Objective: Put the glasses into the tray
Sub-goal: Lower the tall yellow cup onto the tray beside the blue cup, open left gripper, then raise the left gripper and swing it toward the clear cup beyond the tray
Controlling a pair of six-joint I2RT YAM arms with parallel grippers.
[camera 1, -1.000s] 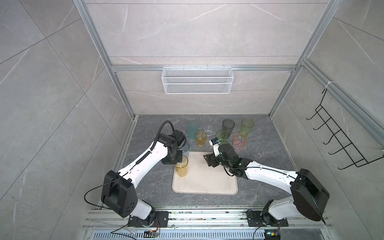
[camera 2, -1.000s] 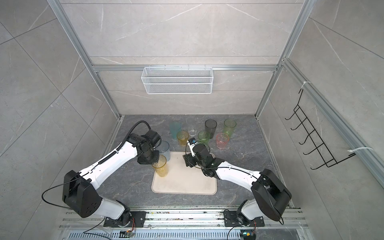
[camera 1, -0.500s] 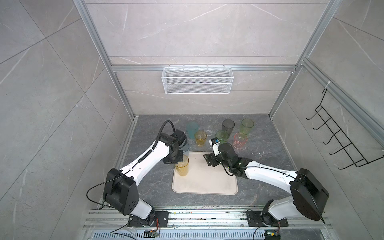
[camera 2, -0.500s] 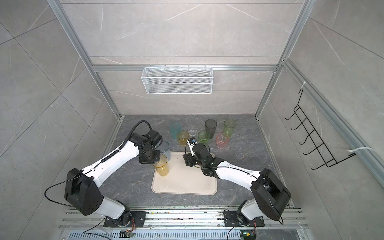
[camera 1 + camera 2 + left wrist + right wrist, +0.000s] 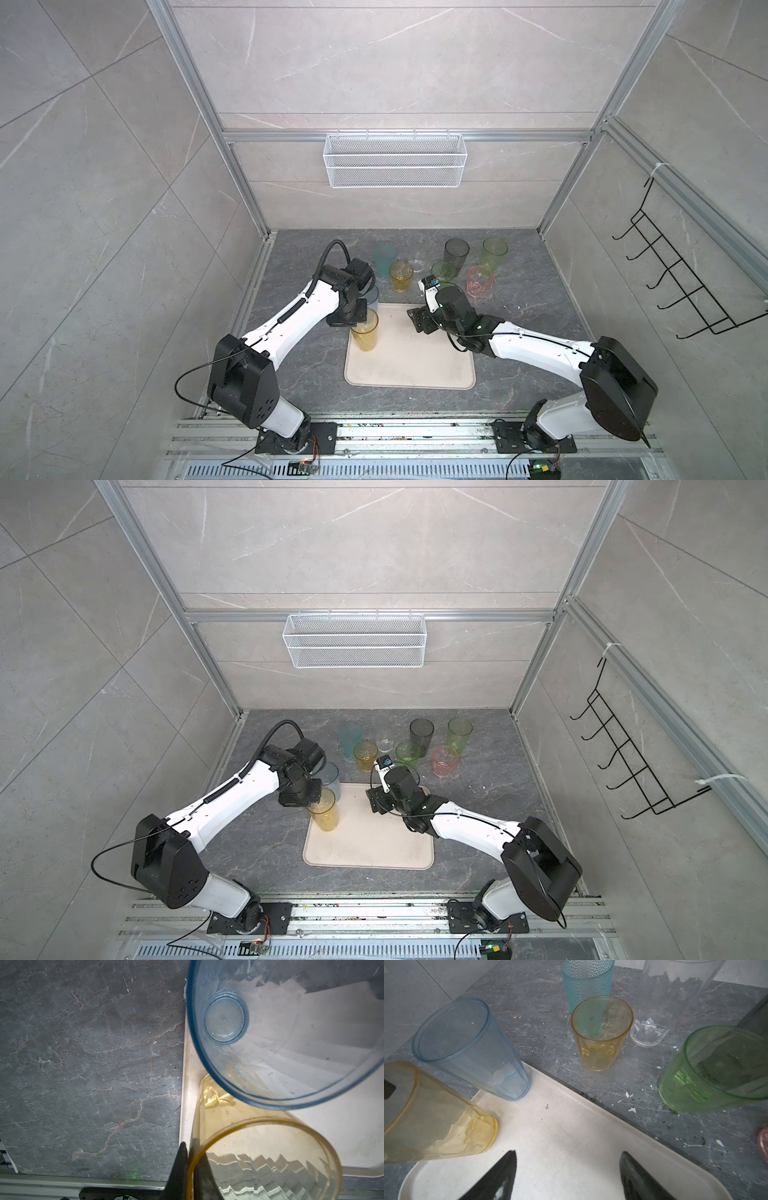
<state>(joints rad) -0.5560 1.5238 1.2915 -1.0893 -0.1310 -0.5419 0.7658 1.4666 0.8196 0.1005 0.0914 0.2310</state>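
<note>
Quick update from us. The left gripper (image 5: pixel 188 1147) is clamped on the rim of the tall amber glass (image 5: pixel 365 336). One finger (image 5: pixel 178 1169) is outside the wall and the other is inside, on the side of the rim facing away from the tray's middle. That glass is upright, and as far as we can see its base is down on the tray (image 5: pixel 411 361), right along the tray's left edge and a bit short of the far left corner.

The blue glass (image 5: pixel 331 777) stands in that corner, just beside the amber one. We can't tell if the two touch.

The right gripper (image 5: pixel 569 1159) is spread wide with nothing in it. It hangs over the far half of the tray, apart from both glasses on it.

Everything else is off the tray, on the counter (image 5: pixel 519 332) beyond its far edge:
- short amber glass (image 5: pixel 401 277)
- teal glass (image 5: pixel 385 257)
- clear glass (image 5: pixel 417 261)
- short green glass (image 5: pixel 443 271)
- grey glass (image 5: pixel 456 251)
- tall green glass (image 5: pixel 494 250)
- pink glass (image 5: pixel 480 282)

The short amber, short green and pink ones are nearest the tray.
</note>
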